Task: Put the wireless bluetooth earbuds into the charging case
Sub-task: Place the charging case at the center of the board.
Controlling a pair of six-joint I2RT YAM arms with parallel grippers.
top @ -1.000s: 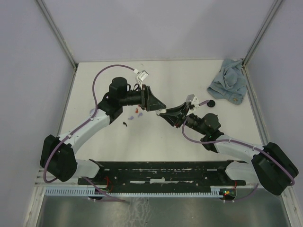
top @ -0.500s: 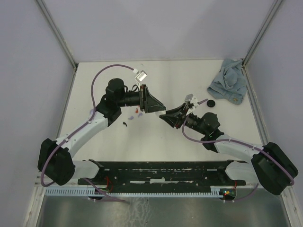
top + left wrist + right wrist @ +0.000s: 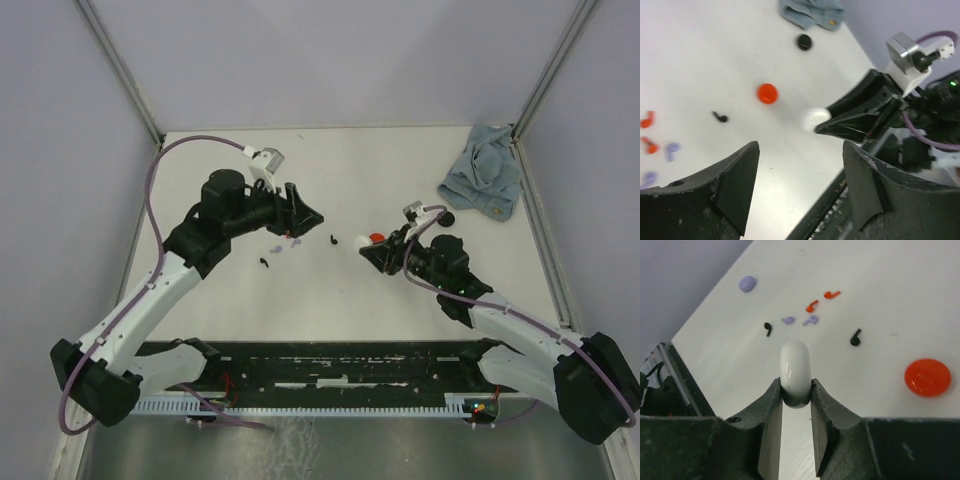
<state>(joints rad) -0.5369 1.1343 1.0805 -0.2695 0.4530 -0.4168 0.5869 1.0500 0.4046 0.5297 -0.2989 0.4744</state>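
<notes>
My right gripper (image 3: 796, 387) is shut on a white round charging case (image 3: 795, 371), held edge-on above the table; it also shows in the top view (image 3: 359, 241) and the left wrist view (image 3: 815, 119). Loose earbuds lie on the table beyond it: two red (image 3: 812, 305), two lilac (image 3: 811, 320), and two black (image 3: 855, 337). One black earbud (image 3: 331, 238) lies between the grippers. My left gripper (image 3: 800, 150) is open and empty, hovering above the earbuds (image 3: 305, 215).
A red disc (image 3: 927, 377) lies just right of the held case. A lilac disc (image 3: 747, 283) lies beyond the earbuds. A black disc (image 3: 447, 219) and a crumpled blue cloth (image 3: 483, 180) sit at the back right.
The two grippers, close together before, have drawn apart. The left arm has pulled back to the left. The right gripper has moved right, still holding the white case.
</notes>
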